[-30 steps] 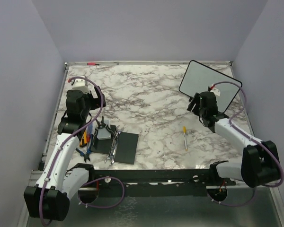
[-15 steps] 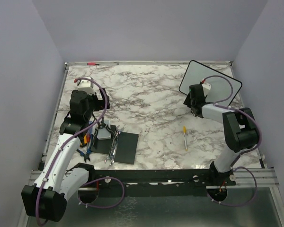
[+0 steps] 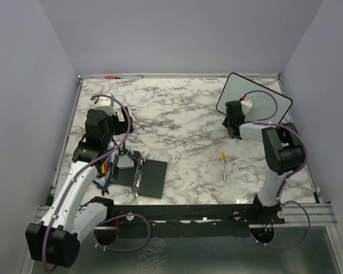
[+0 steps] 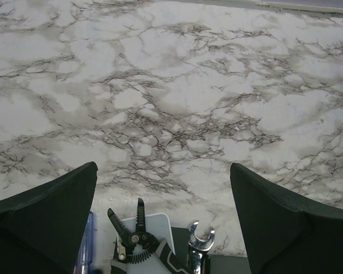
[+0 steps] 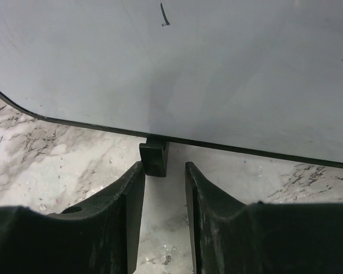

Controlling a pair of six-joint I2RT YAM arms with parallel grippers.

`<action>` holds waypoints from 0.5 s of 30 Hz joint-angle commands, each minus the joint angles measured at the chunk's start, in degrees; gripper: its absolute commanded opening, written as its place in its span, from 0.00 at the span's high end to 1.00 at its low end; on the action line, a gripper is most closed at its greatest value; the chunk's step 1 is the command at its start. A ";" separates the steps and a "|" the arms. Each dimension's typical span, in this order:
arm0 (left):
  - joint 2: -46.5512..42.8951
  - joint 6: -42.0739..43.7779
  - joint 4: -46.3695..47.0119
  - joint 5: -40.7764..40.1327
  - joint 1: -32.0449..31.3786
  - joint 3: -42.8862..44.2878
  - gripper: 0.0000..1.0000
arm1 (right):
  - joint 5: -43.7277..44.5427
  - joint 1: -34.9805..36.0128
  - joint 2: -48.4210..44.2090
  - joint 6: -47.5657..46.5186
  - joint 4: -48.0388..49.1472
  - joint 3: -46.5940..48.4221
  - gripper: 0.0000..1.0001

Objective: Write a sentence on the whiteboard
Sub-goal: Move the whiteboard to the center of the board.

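No words, numbers or brands are showing legibly in any view. The whiteboard (image 5: 228,74) is carrying only a single short dark stroke (image 5: 164,15) on its pale surface (too slight to count as a letter), seen from the right wrist camera.

**Top view.** Light was even, diffuse and moderately bright, falling from above. The marble tabletop (image 3: 177,108) was sharply rendered, and shadows on it were soft and faint. The whiteboard (image 3: 234,91) read as flat grey.

**Left wrist view.** The tabletop was crisp and well lit. The fingers (image 4: 46,217) of the left hand (image 4: 163,168) were dark, nearly featureless wedges.

**Right wrist view.** The whiteboard showed a dull grey gradient, with a soft shadow under its lower edge. The right hand (image 5: 164,171), close to the lens, was dim and slightly soft.
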 commanded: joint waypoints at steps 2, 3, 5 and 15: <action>0.43 0.80 -0.42 -1.22 -0.30 -0.74 0.01 | 2.85 0.33 1.98 -0.32 2.64 1.46 0.65; 0.44 0.82 -0.42 -1.21 -0.27 -0.78 0.01 | 2.92 0.32 2.24 -0.29 2.70 1.72 0.65; 0.44 0.81 -0.42 -1.17 -0.33 -0.78 0.01 | 3.10 0.33 2.93 -0.23 2.26 2.36 0.66; 0.09 0.84 -0.51 -1.32 -0.35 -0.78 0.01 | 3.30 0.33 3.47 -0.36 1.74 3.16 0.85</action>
